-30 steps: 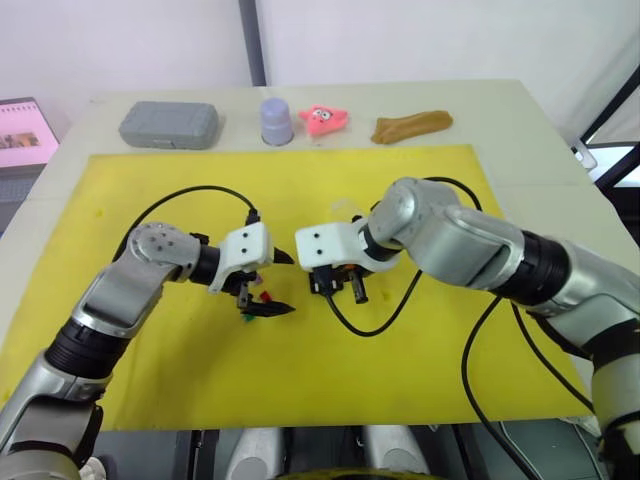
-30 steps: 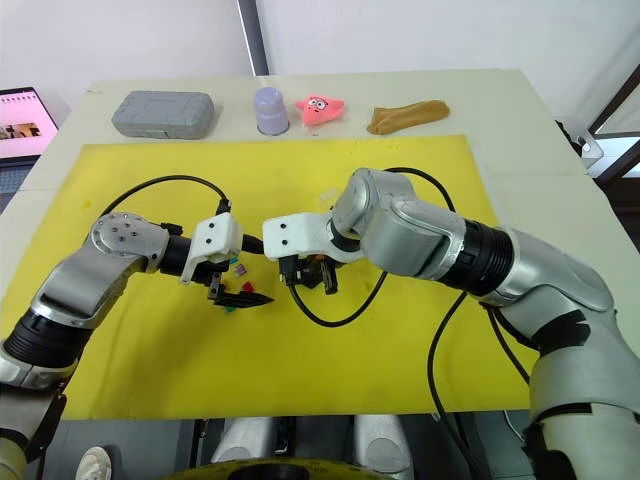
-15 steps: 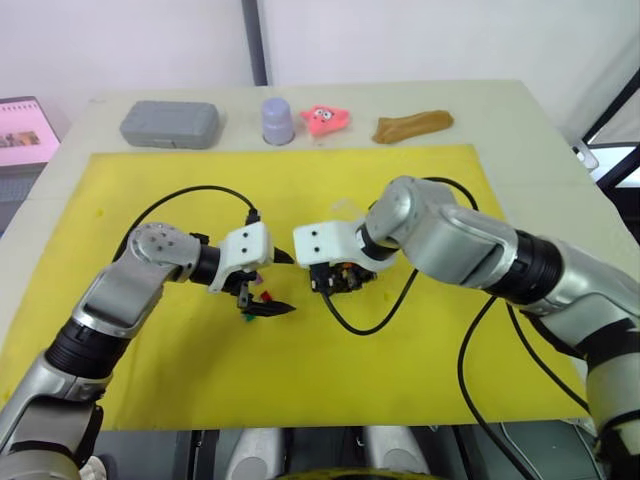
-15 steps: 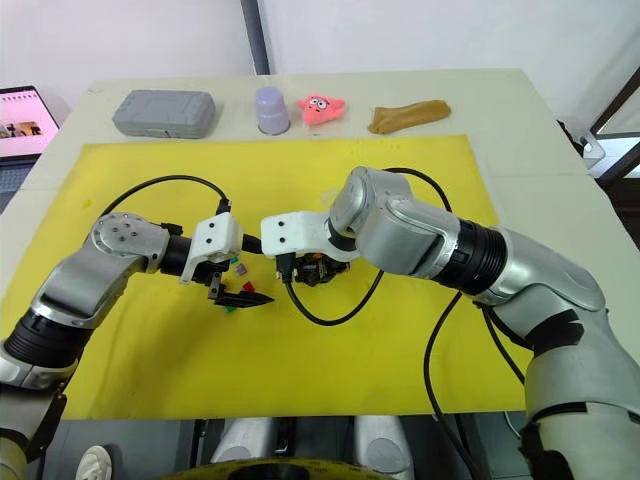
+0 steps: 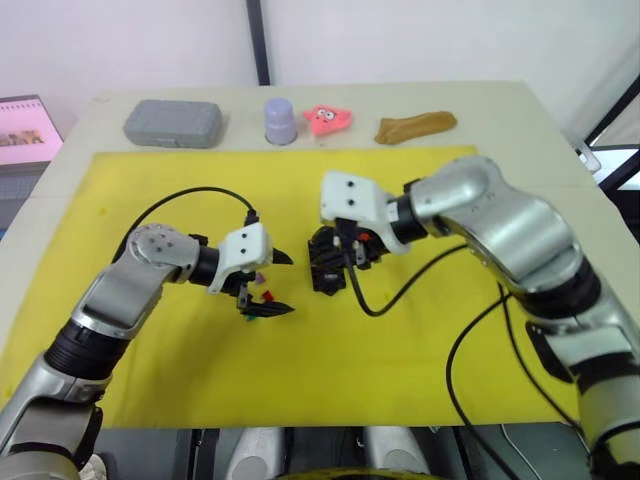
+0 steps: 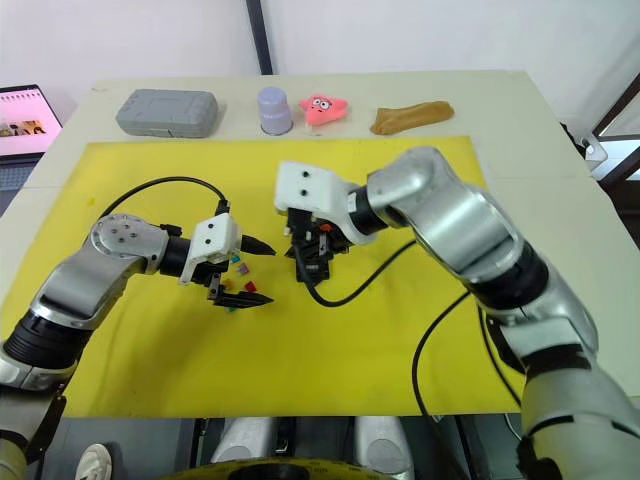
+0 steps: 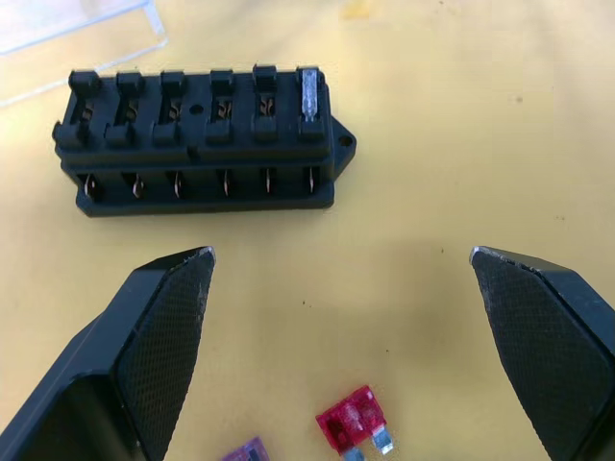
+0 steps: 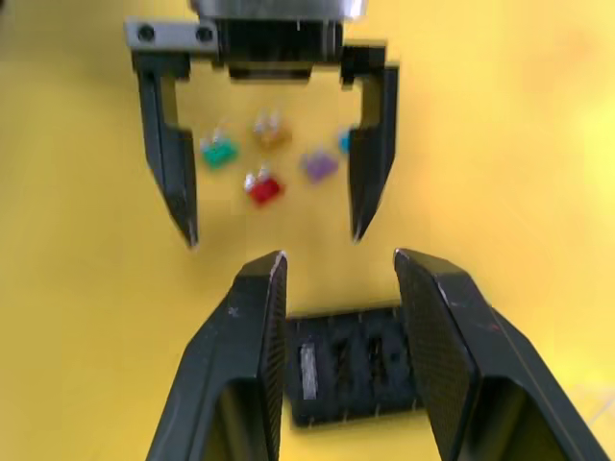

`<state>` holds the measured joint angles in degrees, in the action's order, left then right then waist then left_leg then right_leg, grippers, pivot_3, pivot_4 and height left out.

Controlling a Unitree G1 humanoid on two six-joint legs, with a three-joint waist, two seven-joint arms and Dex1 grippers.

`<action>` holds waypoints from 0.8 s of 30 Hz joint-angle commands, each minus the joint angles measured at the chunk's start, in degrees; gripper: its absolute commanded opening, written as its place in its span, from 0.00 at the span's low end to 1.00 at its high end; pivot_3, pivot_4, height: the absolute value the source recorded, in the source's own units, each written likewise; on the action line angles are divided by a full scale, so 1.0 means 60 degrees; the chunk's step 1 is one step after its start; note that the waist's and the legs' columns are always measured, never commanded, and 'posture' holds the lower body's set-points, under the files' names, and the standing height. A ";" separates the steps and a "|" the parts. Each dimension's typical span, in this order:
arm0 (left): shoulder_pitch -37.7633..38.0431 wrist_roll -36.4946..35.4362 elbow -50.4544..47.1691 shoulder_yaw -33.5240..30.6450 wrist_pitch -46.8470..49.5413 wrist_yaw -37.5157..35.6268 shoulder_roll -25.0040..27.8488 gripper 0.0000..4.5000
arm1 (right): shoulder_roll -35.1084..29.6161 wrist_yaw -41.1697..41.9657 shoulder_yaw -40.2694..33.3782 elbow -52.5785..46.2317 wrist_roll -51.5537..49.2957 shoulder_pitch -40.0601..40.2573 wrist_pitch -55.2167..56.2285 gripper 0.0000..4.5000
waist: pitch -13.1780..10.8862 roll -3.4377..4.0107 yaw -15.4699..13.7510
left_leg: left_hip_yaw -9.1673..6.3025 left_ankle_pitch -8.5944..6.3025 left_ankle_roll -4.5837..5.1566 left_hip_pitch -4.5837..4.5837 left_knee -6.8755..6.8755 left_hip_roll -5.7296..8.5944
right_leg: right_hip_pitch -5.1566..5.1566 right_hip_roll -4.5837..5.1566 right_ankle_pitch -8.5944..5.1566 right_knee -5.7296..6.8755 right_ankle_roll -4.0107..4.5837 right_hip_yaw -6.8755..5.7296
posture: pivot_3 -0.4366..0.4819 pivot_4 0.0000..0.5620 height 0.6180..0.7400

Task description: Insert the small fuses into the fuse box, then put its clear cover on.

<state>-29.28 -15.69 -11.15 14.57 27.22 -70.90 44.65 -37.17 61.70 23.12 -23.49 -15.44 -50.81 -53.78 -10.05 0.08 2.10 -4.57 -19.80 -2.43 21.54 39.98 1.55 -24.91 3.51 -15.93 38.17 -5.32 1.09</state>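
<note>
While the left gripper [image 7: 341, 355] stays wide over loose fuses [image 8: 264, 187], the right gripper [image 8: 336, 331], part-open and empty, has lifted off the fuse box [image 7: 197, 144]; one fuse seated.

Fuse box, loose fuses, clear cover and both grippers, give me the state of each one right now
Fuse box: on the yellow mat, one grey fuse in an end slot, other slots empty.
Loose fuses: lying on the mat, not inserted.
Clear cover: off, beside the box.
Left gripper: open, empty.
Right gripper: open above the box.

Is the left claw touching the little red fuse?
Apart. The left wrist view shows the red fuse lying on the mat between the left gripper's open fingers, untouched.
</note>
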 commanded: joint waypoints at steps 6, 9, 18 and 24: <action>-0.0069 -0.0109 0.0019 -0.0319 -0.0005 0.0146 -0.0036 1.00 | 0.0274 -0.0183 -0.1298 0.0114 -0.1124 0.1645 0.0709 0.30 | 0.0000 0.0000 0.0028 | -0.0006 0.0000 0.0000 -0.0005 -0.0002 -0.0007 | 0.0004 -0.0007 0.0000 0.0000 0.0001 -0.0002 | 0.48 0.27 1.00; -0.0093 -0.0117 0.0063 -0.0317 -0.0001 0.0171 -0.0059 1.00 | 0.0354 -0.0319 -0.1292 0.0108 -0.1124 0.2088 0.1017 0.01 | 0.0000 0.0000 0.0037 | -0.0003 0.0000 0.0000 -0.0004 -0.0001 -0.0006 | 0.0004 -0.0006 0.0000 0.0000 0.0000 -0.0001 | 0.48 0.27 1.00; -0.0353 -0.0063 0.0350 -0.0252 -0.0024 0.0291 -0.0270 1.00 | 0.0470 -0.0735 -0.0965 0.0726 -0.0780 0.2541 0.1646 0.01 | 0.0000 0.0000 0.0012 | -0.0002 0.0005 -0.0008 -0.0006 0.0003 -0.0001 | 0.0007 -0.0013 0.0000 0.0000 0.0000 -0.0001 | 0.48 0.27 1.00; -0.0370 -0.0044 0.0360 -0.0262 -0.0007 0.0322 -0.0350 1.00 | 0.0491 -0.0769 -0.0726 0.1171 -0.0544 0.2716 0.1907 0.01 | 0.0000 -0.0001 0.0017 | -0.0003 0.0007 -0.0012 -0.0007 0.0003 -0.0003 | 0.0007 -0.0013 0.0000 0.0000 0.0000 -0.0001 | 0.48 0.27 1.00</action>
<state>-30.19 -15.68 -8.31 14.29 27.27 -69.13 42.48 -34.62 57.22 18.22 -16.38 -19.17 -34.69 -43.67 -10.05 0.08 2.20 -4.59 -19.76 -2.50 21.50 40.00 1.54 -24.86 3.43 -15.93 38.17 -5.32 1.08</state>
